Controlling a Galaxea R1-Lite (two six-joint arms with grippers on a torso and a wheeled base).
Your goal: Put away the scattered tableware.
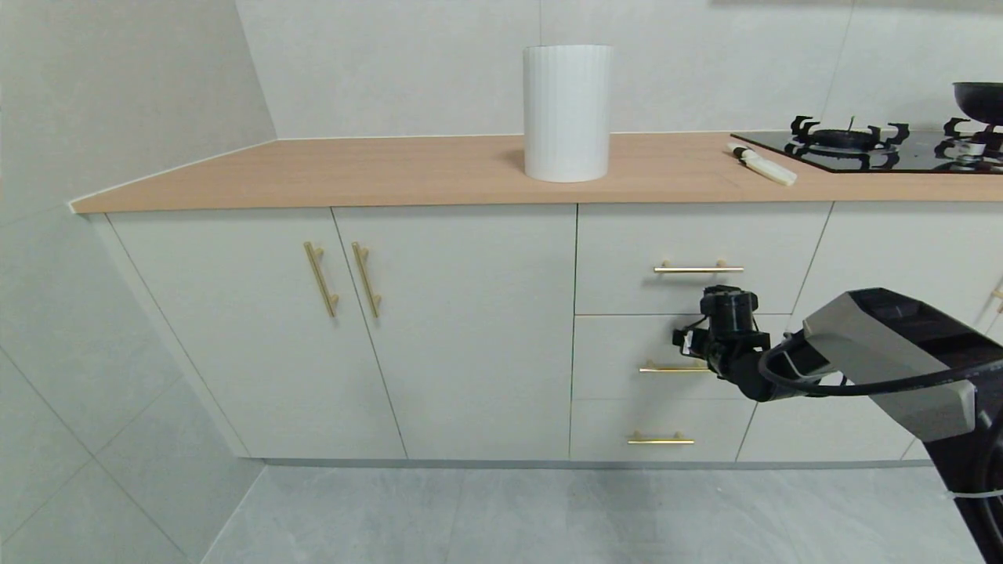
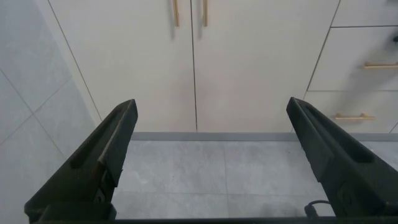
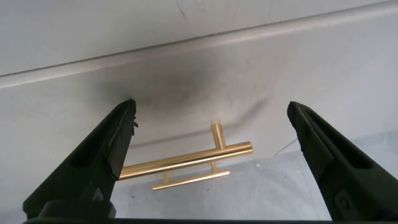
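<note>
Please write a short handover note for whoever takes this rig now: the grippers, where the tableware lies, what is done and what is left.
Left gripper: open, empty, low before the cabinet doors.
Right gripper: open, empty, close before the middle drawer handle, not gripping it.
Things: a white utensil lies on the countertop beside the stove; a white ribbed container stands further left. The middle drawer looks shut.
Done: nothing put away.
To do: probably open the drawer, then store the utensil.

A container (image 1: 566,112) stands mid-worktop (image 1: 353,168). A utensil (image 1: 762,164) lies toward the right end, just beside the hob (image 1: 878,149). Drawers (image 1: 627,243) sit below.
</note>
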